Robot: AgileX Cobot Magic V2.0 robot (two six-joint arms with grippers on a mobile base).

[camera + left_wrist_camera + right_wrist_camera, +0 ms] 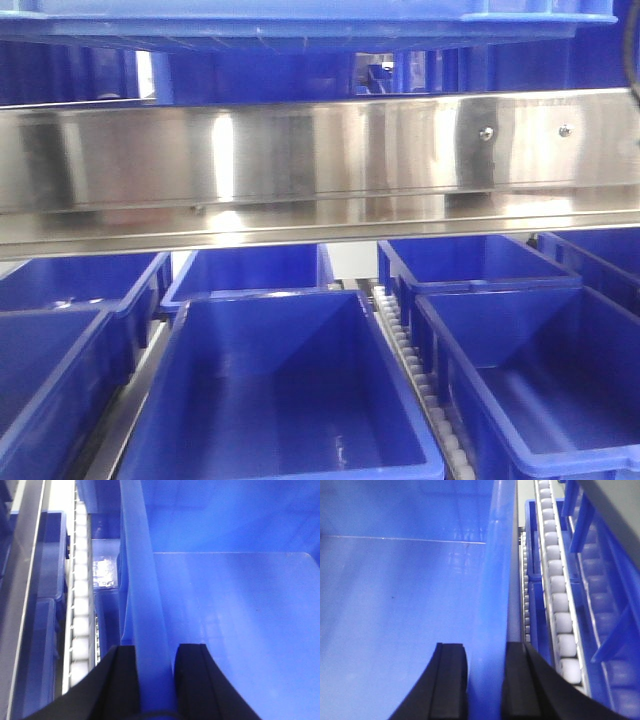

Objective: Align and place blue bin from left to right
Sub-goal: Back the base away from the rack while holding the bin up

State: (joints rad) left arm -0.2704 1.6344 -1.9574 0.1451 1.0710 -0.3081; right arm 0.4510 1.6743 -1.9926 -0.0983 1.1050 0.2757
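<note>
The left gripper (154, 656) pinches the blue bin's (240, 630) left wall between black fingers. The right gripper (485, 662) clamps the right wall. White roller tracks (560, 605) run just beside it.

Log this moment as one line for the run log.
left claw: shut on blue bin rim | right claw: shut on opposite rim | bin inside: bare where visible | nearby: white roller track beside bin
</note>
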